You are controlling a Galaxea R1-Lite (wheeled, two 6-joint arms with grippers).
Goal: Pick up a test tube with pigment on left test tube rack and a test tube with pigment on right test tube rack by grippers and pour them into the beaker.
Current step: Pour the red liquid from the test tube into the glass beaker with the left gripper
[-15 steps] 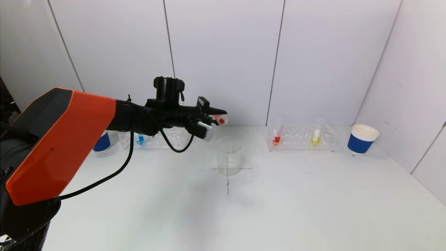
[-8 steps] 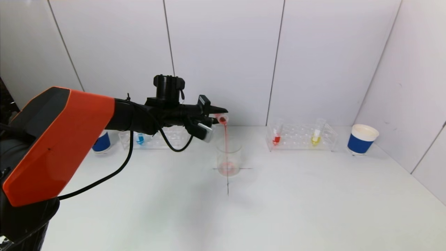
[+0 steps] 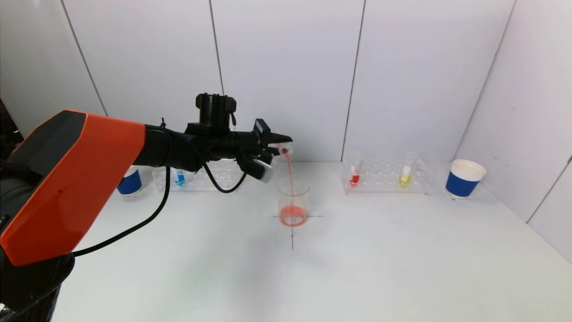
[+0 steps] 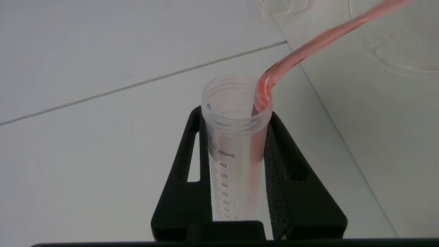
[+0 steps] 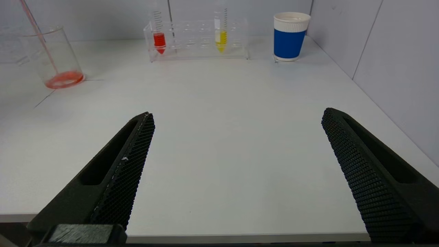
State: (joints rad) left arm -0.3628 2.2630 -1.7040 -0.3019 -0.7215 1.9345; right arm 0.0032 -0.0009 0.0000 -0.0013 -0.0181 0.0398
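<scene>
tipped test tube, red stream into beaker

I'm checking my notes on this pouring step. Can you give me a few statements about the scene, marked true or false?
1. The left end effector holds a tipped test tube pouring red liquid into the beaker. True.
2. The beaker is dry. False: red liquid pools at its bottom.
3. The right rack holds a red tube and a yellow tube. True.
4. The right end effector grips the yellow tube. False: it is open and holds nothing, well short of the rack.
5. The right-hand paper cup lies on its side. False: it stands upright.
</scene>
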